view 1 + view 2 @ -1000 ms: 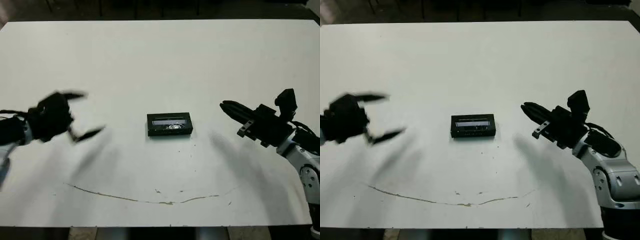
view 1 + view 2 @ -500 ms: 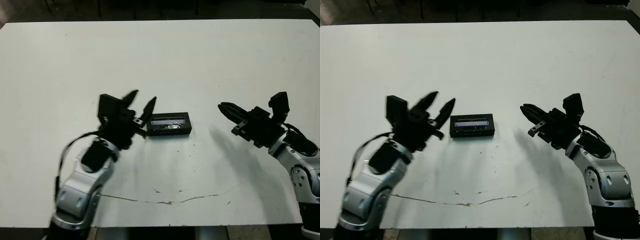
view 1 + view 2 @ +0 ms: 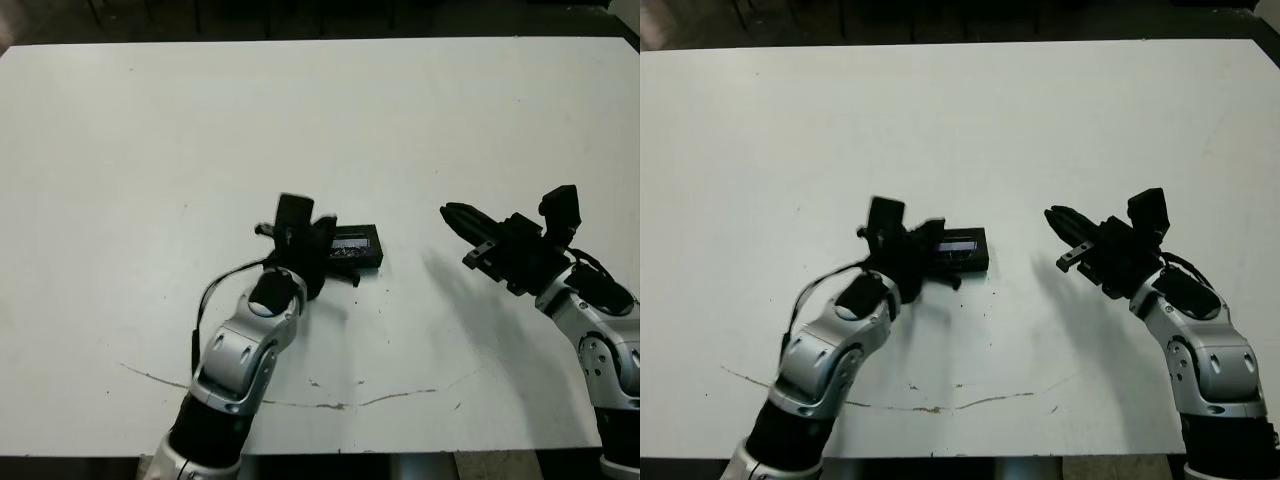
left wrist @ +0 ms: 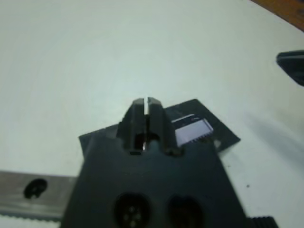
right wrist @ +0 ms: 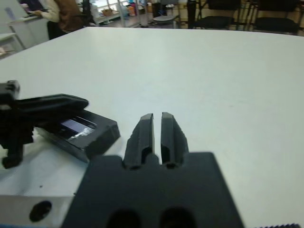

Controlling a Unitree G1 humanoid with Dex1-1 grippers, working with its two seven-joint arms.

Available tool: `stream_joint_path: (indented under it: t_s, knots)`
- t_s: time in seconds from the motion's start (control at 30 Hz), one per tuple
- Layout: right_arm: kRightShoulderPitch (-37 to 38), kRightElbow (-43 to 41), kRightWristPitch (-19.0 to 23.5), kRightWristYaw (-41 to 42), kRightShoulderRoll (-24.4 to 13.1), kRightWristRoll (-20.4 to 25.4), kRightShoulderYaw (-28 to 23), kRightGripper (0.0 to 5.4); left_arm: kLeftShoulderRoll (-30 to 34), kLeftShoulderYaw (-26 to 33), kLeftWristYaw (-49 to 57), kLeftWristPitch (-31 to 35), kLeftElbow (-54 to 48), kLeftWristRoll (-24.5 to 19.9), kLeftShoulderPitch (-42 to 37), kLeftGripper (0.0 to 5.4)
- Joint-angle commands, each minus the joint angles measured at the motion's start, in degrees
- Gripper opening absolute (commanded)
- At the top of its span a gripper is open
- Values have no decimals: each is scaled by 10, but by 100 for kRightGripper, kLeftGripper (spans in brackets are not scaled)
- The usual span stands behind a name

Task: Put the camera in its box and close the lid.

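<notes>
Box (image 3: 358, 247) sits mid-table (image 3: 320, 120), lid on, glossy panel up. L gripper (image 4: 146, 108) over box's left end, fingers pressed together, nothing between them; contact w/ box can't tell. R gripper (image 5: 157, 135) well to the right of box, above table, fingers together, empty. Camera not visible.

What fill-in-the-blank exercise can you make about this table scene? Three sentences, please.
1. The left gripper is over one end of the box, with its fingers ___.
2. The right gripper holds ___.
3. The table is ___ in colour.
Missing words: shut; nothing; white.
</notes>
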Motion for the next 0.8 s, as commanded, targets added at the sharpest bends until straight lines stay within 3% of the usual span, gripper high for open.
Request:
stream_joint_path:
  t_s: [0.03, 0.17, 0.3, 0.57, 0.8]
  knots:
    - [12, -13, 21, -5, 1, 2, 3, 0, 11, -23, 1, 36, 39, 24, 26, 1]
    - [13, -26, 28, -8, -3, -2, 9, 0, 15, -33, -7, 53, 51, 40, 42, 1]
    - [13, -16, 16, 5, 3, 4, 9, 0, 17, -45, -19, 26, 66, 41, 74, 1]
    - [21, -40, 34, -19, 4, 3, 12, 0, 28, -85, -36, 4, 64, 43, 120, 1]
    - [19, -30, 25, -10, 4, 8, 11, 0, 42, -61, -46, 37, 19, 24, 153, 1]
